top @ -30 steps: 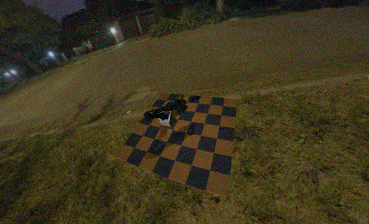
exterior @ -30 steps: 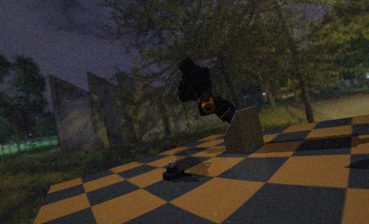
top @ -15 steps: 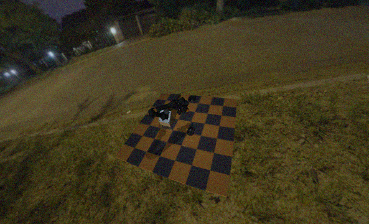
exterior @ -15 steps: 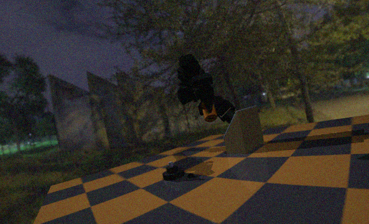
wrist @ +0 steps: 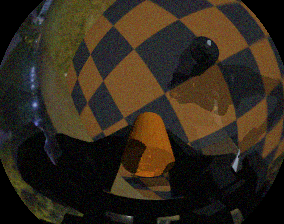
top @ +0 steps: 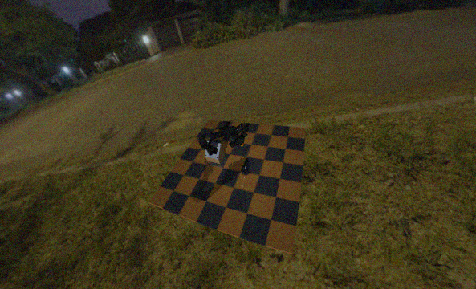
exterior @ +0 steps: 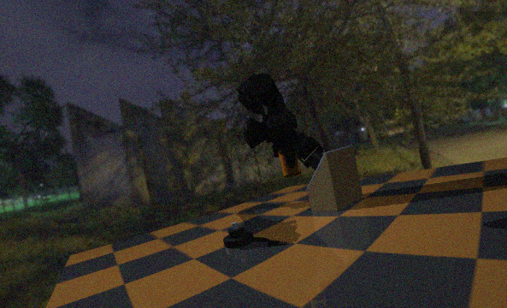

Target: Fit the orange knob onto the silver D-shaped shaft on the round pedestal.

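Note:
My gripper [exterior: 288, 159] is shut on the orange knob [exterior: 286, 165] and holds it in the air above the checkered mat. In the wrist view the knob [wrist: 149, 144] sticks out between my dark fingers. The round dark pedestal [exterior: 238, 238] with its short silver shaft [exterior: 235, 227] stands on the mat, below and to the left of the knob in the exterior view. The pedestal also shows in the wrist view [wrist: 195, 58], ahead and to the right of the knob, and as a small dark spot in the top view [top: 246, 166]. The knob's hole is hidden.
A grey block [exterior: 335, 180] stands on the mat just right of my gripper; it also shows in the top view [top: 214, 154]. The orange and black checkered mat [top: 238, 181] lies on dark grass. My arm [top: 223, 134] is at the mat's far edge.

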Motion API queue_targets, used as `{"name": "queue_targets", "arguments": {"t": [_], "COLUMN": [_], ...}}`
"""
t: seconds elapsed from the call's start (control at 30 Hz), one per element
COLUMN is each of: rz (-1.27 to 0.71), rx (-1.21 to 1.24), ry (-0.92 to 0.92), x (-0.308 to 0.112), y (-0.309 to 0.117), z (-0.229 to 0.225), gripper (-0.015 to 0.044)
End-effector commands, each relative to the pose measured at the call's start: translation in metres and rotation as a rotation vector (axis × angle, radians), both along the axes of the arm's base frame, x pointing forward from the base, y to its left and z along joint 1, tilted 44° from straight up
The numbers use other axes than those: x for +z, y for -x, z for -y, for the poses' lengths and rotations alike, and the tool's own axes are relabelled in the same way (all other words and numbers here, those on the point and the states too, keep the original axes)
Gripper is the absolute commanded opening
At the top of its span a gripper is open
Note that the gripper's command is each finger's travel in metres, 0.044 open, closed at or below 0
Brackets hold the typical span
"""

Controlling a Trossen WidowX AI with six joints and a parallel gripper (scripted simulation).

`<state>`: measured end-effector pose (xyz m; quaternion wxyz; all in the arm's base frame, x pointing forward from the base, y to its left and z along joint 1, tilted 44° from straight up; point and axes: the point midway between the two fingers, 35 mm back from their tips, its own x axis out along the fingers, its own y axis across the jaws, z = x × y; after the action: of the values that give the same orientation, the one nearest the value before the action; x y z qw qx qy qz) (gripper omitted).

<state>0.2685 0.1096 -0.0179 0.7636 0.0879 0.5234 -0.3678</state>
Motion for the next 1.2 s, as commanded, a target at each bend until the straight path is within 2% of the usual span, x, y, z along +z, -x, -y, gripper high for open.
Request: {"name": "queue_targets", "arguments": {"t": [0.0, 0.53, 1.17], "rz": [-0.028, -0.138, -0.150], "rx": [-0.038, -0.134, -0.155], "ry": [0.053, 0.223, 0.251], "x": [-0.004, -0.026, -0.113], "y": [-0.004, -0.009, -0.017], "z": [0.001, 0.016, 0.090], "gripper": [0.0000, 0.0000, 0.0000]}}
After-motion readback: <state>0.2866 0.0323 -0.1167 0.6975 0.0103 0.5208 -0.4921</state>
